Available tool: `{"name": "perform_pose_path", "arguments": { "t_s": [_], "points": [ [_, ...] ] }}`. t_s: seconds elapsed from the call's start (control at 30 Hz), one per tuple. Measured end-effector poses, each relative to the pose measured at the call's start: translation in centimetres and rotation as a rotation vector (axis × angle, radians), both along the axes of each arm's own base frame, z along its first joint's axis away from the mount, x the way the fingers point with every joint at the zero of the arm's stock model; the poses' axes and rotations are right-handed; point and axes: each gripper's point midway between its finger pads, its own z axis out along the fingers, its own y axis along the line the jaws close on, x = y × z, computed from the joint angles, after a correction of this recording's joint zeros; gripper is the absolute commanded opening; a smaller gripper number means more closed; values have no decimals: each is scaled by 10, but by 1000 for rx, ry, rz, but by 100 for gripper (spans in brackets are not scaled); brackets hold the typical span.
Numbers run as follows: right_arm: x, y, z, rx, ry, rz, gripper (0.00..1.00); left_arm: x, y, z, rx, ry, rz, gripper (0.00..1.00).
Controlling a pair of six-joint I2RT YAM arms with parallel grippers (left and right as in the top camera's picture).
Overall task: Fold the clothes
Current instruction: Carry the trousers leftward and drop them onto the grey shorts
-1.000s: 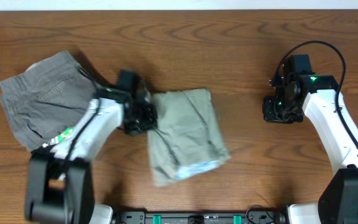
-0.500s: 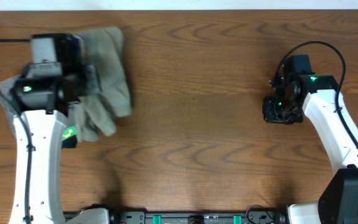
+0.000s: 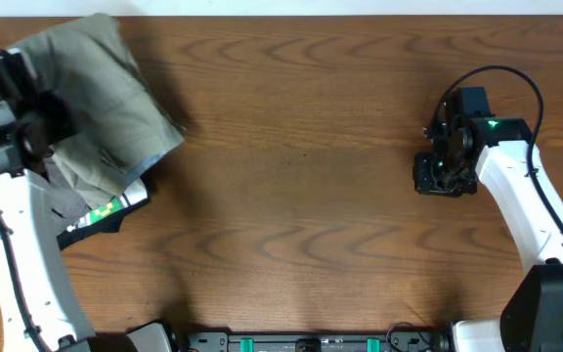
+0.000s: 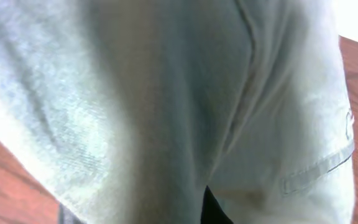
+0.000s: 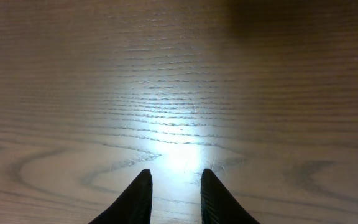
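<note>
Left claw (image 3: 45, 135) is pressed together on the clothes (image 3: 106, 93), which hang bunched over the desk's (image 3: 301, 196) far left corner, spreading from the claw rightward and toward the far edge. Well apart on the right, the right claw (image 5: 176, 190) hovers narrowly spread and empty, so the left arm is nearer by far.

Pale khaki clothes (image 4: 166, 93) fill the view, wooden table (image 4: 5, 186) at the corners.
</note>
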Motion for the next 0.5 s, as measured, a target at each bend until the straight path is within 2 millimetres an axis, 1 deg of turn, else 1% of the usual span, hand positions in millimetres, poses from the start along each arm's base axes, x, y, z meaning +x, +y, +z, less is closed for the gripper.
{"name": "perform_pose_path", "arguments": {
  "t_s": [0.1, 0.23, 0.5],
  "points": [
    [-1, 0, 0, 0, 3, 0, 25, -2, 14, -11, -18, 23, 43, 6],
    [-1, 0, 0, 0, 3, 0, 25, -4, 29, -23, -42, 48, 90, 6],
    [-1, 0, 0, 0, 3, 0, 26, -14, 52, -34, -70, 65, 166, 7]
  ]
}}
